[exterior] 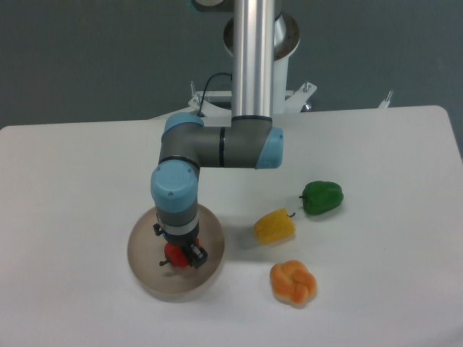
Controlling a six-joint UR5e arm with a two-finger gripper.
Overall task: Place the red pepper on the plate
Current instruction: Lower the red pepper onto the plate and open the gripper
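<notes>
The red pepper [173,254] is a small glossy red shape with a thin dark stem poking left, and it sits over the middle of the plate [148,267]. The plate is round, beige-grey and low-rimmed, at the table's front left. My gripper [181,255] points straight down onto the plate and is shut on the red pepper, with the wrist hiding most of the pepper's top. I cannot tell whether the pepper touches the plate's surface.
A yellow pepper [274,226] lies just right of the plate. A green pepper [322,196] sits further right and back. An orange lobed pepper [293,282] rests near the front. The arm's silver column [253,58] rises behind.
</notes>
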